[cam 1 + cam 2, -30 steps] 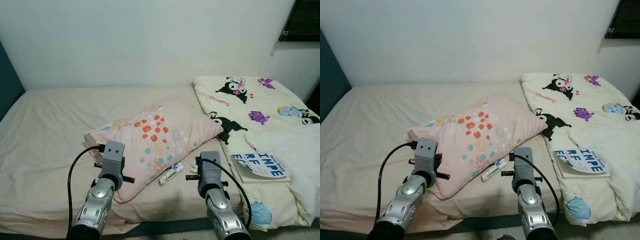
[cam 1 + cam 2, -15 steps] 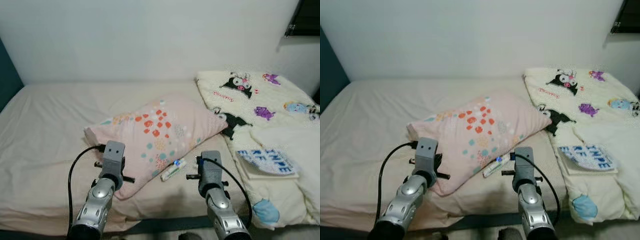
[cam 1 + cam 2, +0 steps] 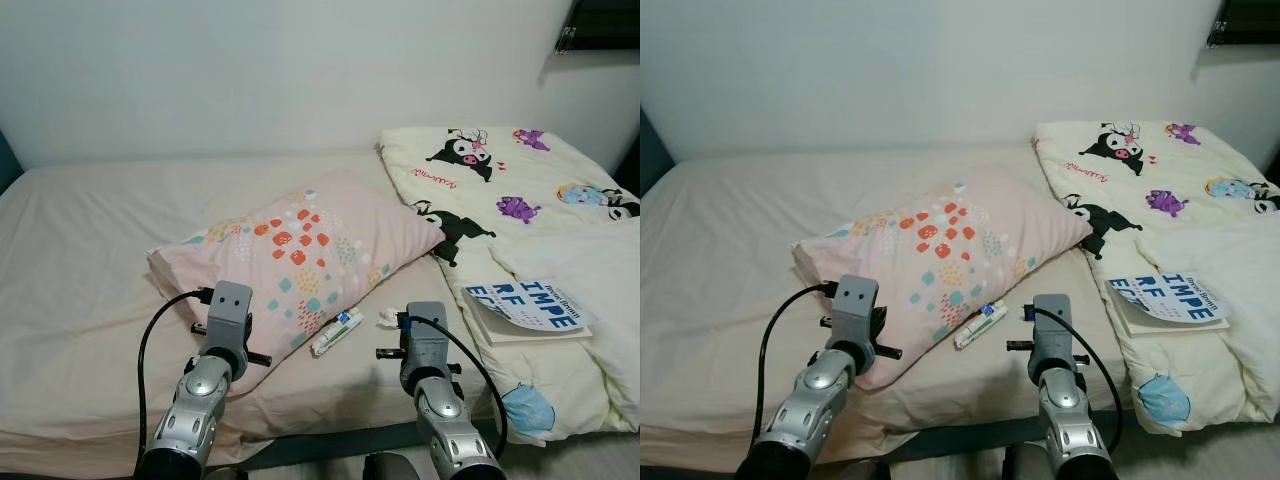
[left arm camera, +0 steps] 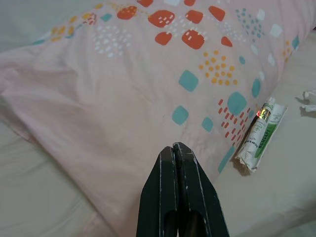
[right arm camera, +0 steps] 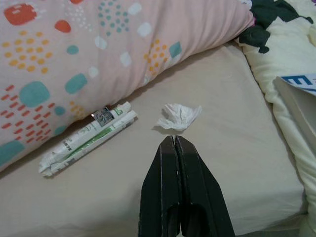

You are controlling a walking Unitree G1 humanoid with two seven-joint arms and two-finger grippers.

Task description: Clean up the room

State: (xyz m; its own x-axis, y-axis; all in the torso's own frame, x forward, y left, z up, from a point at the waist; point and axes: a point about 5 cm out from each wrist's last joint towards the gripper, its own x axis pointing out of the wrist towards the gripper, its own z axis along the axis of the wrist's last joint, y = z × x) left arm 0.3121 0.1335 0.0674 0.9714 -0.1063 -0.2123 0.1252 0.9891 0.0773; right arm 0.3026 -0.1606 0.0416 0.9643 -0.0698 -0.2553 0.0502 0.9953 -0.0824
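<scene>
On the bed [image 3: 90, 250], beside the pillow [image 3: 300, 250], I see the squeezed tube [image 5: 86, 136], crumpled tissue [image 5: 180, 117], book [image 3: 525, 310] and face mask [image 3: 520, 410] all unpicked, while my left pincer [image 4: 178, 190] and right pincer [image 5: 177, 185] hover closed, empty.

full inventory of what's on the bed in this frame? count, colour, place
pillow: 1, pink with orange and teal patches, mid-bed, lying askew
tube: 1, white and green, squeezed flat, on the sheet beside the pillow's near edge
tissue: 1, white, crumpled, on the sheet right of the tube
blanket: 1, cream with cartoon prints, right side of bed
book: 1, white cover with blue letters, on the blanket
face mask: 1, blue, at the blanket's near edge
left gripper: shut, over the pillow
right gripper: shut, just short of the tissue
</scene>
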